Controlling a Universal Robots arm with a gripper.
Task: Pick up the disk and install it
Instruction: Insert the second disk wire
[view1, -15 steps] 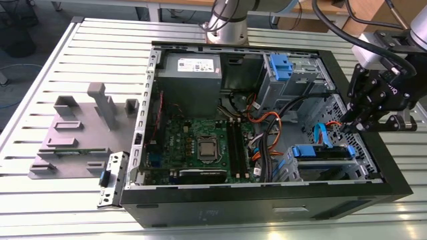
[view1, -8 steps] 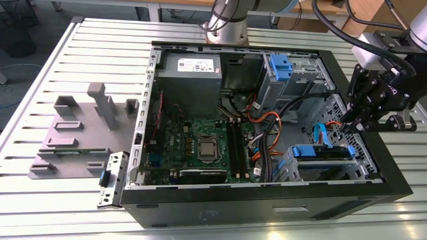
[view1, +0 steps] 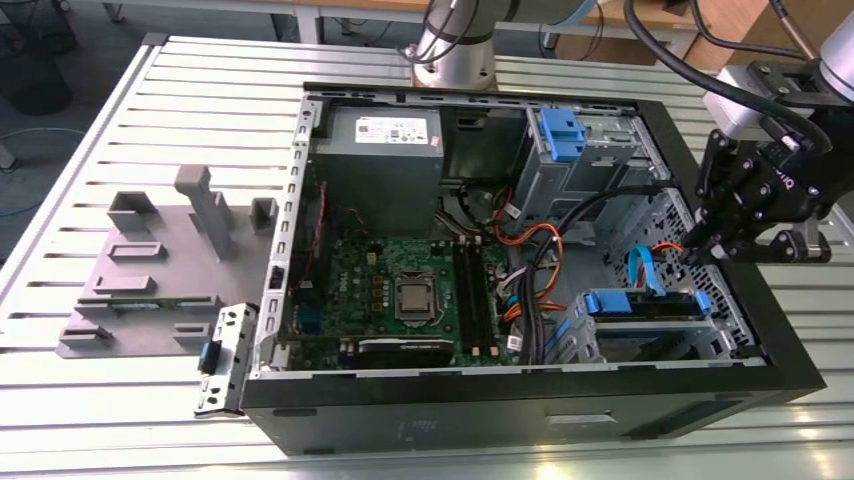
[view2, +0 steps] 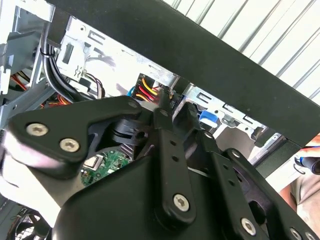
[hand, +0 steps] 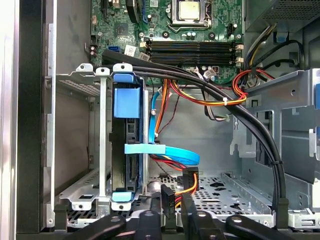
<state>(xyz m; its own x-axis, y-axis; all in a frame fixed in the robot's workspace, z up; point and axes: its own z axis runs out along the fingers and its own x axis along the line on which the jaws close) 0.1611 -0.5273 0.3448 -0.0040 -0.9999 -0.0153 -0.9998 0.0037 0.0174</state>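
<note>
Over at the 3 o'clock edge of the open computer case (view1: 787, 370) in the exterior view, we've got the gripper (view1: 701, 255) hanging just above the drive bay corner, right over the case wall. As for the disk (view1: 643, 305), it's already sitting in the metal drive cage (view1: 587, 340) down at about 5 o'clock inside the case, its blue carrier frame showing on top. From the first wrist view we see the disk (hand: 125, 145) standing on edge in that cage, with a light blue data cable (hand: 170, 152) looping out beside it and black cable bundles (hand: 235, 110) crossing toward the motherboard (hand: 195, 35). The fingers (hand: 172, 220) look slightly apart with nothing between them in both wrist views, so we'd call the jaws partly open and empty. At about 10 to 11 o'clock in the case sits the grey power supply (view1: 380, 145), and a grey fixture plate (view1: 160, 270) lies on the slatted table (view1: 107, 410) at 9 o'clock.
</note>
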